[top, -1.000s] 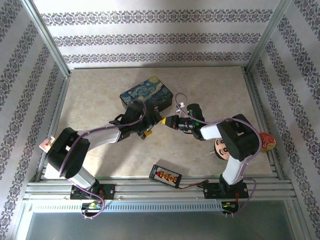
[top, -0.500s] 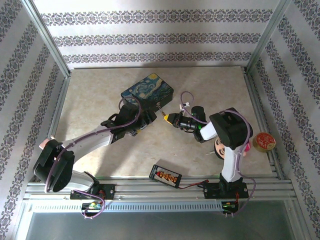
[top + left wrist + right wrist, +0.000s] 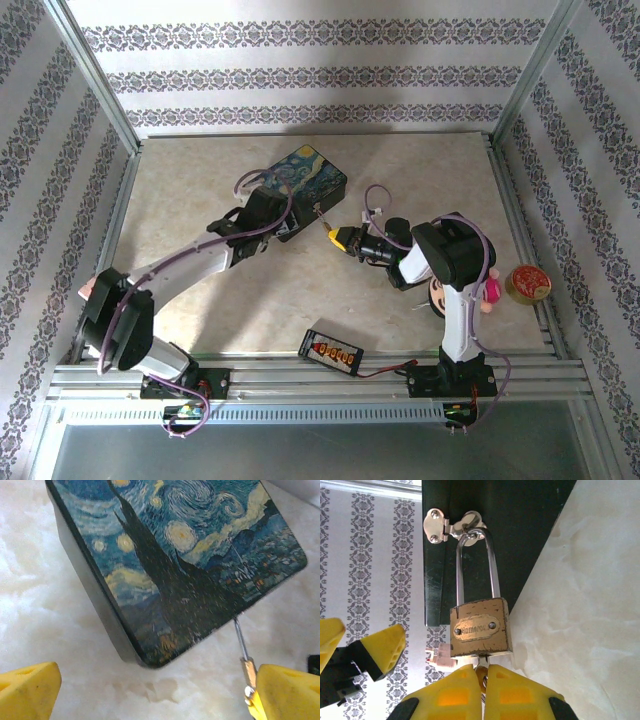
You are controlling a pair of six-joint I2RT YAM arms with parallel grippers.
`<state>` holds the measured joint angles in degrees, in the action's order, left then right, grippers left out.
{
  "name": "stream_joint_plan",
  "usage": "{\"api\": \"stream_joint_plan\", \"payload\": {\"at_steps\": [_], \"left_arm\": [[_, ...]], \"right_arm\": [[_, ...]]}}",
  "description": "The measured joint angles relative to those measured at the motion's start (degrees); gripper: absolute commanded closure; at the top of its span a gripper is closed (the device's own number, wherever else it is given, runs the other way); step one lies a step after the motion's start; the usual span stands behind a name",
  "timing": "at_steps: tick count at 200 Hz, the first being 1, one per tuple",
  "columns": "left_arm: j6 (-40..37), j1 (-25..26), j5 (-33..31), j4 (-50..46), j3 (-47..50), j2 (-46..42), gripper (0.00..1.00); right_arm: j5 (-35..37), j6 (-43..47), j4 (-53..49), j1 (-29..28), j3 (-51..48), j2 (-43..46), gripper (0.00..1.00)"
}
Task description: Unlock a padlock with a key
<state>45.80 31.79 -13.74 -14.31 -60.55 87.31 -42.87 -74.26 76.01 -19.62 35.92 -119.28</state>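
The brass padlock [image 3: 480, 627] hangs by its long shackle from the silver hasp [image 3: 454, 525] on the dark blue swirly-painting box [image 3: 305, 180]. My right gripper [image 3: 483, 680] is shut on the key [image 3: 481, 672], whose tip sits at the padlock's bottom face. In the top view that gripper [image 3: 338, 236] is just right of the box's near corner. My left gripper [image 3: 157, 700] stands wide open over bare table, facing the box [image 3: 175, 565], with the padlock [image 3: 248, 670] beside its right finger [image 3: 287, 690]. From above, the left gripper [image 3: 288, 228] lies against the box's near side.
A black strip with orange plugs [image 3: 330, 350] lies near the front rail. A round gold-red tin [image 3: 527, 283] and a pink toy [image 3: 490, 293] sit at the right, by the right arm. Metal frame posts and patterned walls enclose the table.
My left gripper has drawn back from the padlock to the left, along the box's near side. The box has shifted slightly toward the back. The right gripper stays shut at the padlock.
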Motion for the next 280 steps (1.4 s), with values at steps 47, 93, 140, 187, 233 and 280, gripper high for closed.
{"api": "stream_joint_plan", "payload": {"at_steps": [47,93,140,187,233,280], "left_arm": [[-7.4,0.0,-5.0,-4.7,-9.6,11.3,0.01],[-10.5,0.0,-9.2,-9.8,-13.3,16.3,0.01],[-11.0,0.0,-11.3,-11.1,-13.7,16.4,0.01],[-11.0,-0.1,-12.5,-11.0,-13.0,16.1,0.01],[-11.3,-0.8,-12.5,-9.3,-9.3,13.3,0.01],[-12.2,-1.2,-12.5,-8.8,-6.3,10.8,0.01]], "right_arm": [[5.3,-3.9,1.7,-0.7,-3.9,0.7,1.00],[9.8,-6.3,1.9,-2.7,-5.9,1.1,1.00],[12.5,-7.0,2.0,-4.2,-7.1,1.9,1.00],[12.6,-6.1,0.9,-4.7,-7.1,3.2,0.82],[12.4,-2.1,-5.8,-5.0,-6.7,7.0,0.71],[14.0,6.4,-21.4,-5.4,-5.8,16.8,0.69]]}}
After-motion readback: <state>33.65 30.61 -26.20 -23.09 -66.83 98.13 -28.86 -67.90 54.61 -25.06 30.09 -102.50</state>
